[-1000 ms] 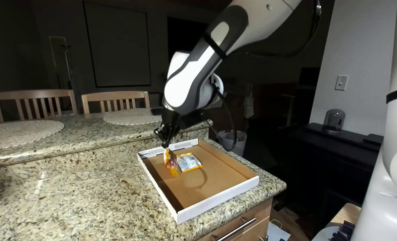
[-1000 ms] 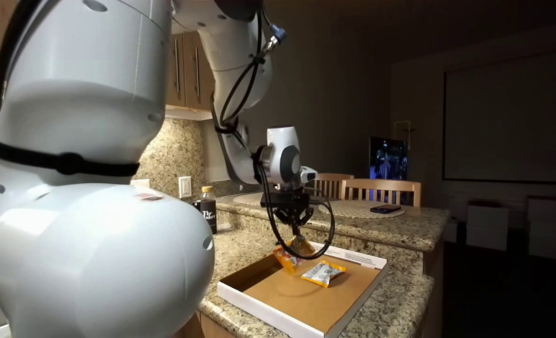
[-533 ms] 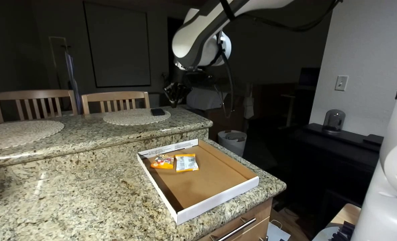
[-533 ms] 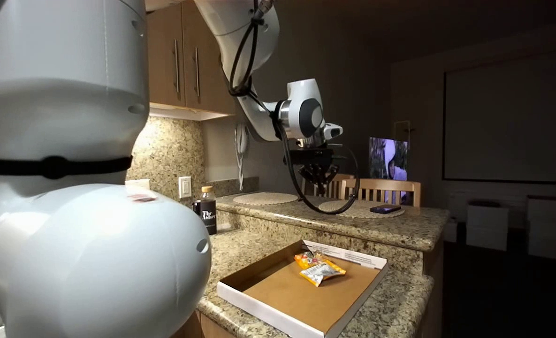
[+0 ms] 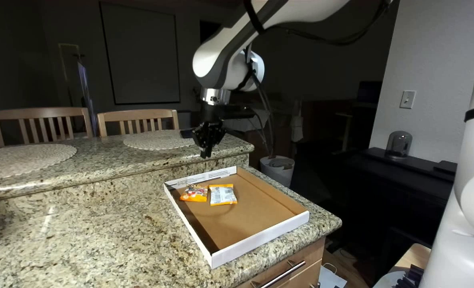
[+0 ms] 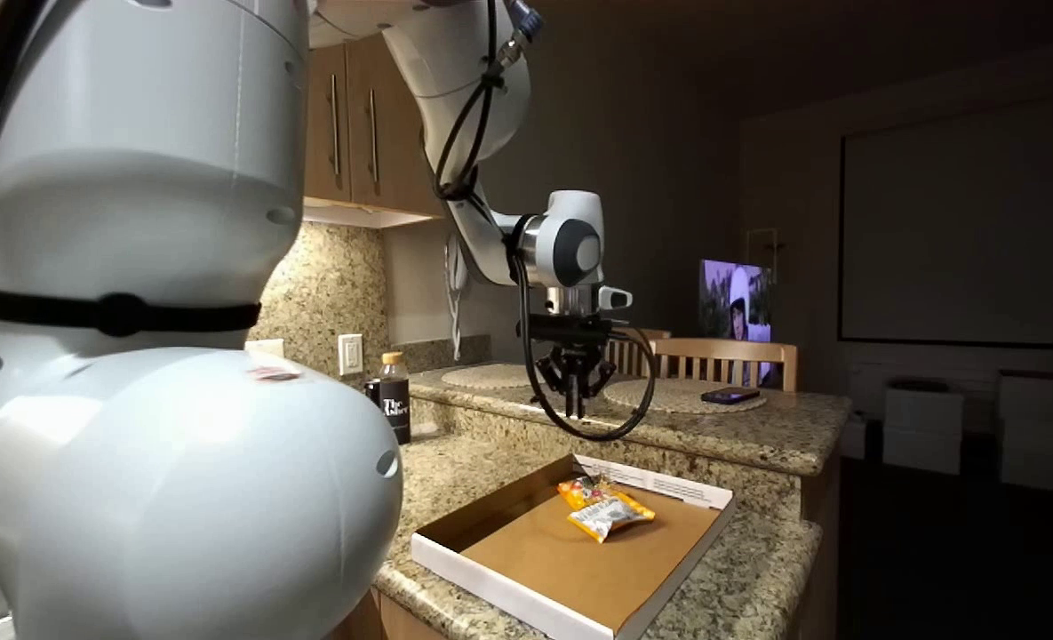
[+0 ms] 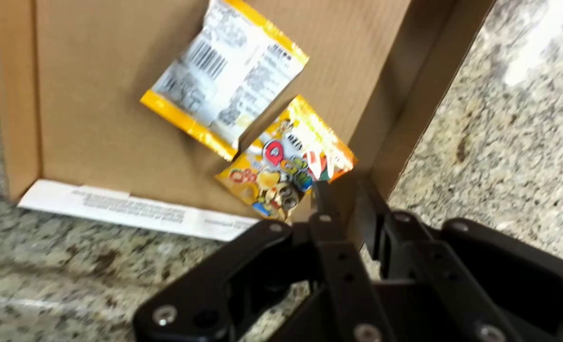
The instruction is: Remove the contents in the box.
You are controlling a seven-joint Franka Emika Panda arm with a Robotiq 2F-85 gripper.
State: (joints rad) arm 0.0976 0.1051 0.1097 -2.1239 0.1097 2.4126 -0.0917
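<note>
My end effector (image 7: 350, 204) hangs in the air above the box (image 5: 257, 220), pointing down, its fingers only slightly parted — a narrow gap shows between the tips in the wrist view, and I have hold of nothing. The box sits flat on the granite desk (image 5: 101, 240), low walls, white on the outside, around a brown cardboard floor, one wall carrying lines of print too blurred for me to read.

Inside it, toward the printed wall, lie the white packet (image 7: 233, 71) and the yellow-orange packet (image 7: 288, 161). The white packet has orange ends and shows a barcode; the yellow-orange packet turns up its colourful printed face, one edge catching the light. They lie just beside each other — whether they touch, I cannot tell. In the wrist view one of my fingertips covers a bit of the yellow-orange packet's edge; in both exterior views I am clear of both packets.

Alongside the printed wall, the desk steps up to a raised ledge (image 5: 101, 153) with round woven placemats (image 5: 153, 141), and a phone (image 6: 730, 396) lies on one of them. Wooden chairs (image 6: 726, 348) stand beyond, and in an exterior view a dark bottle (image 6: 394, 404) stands apart from the box.
</note>
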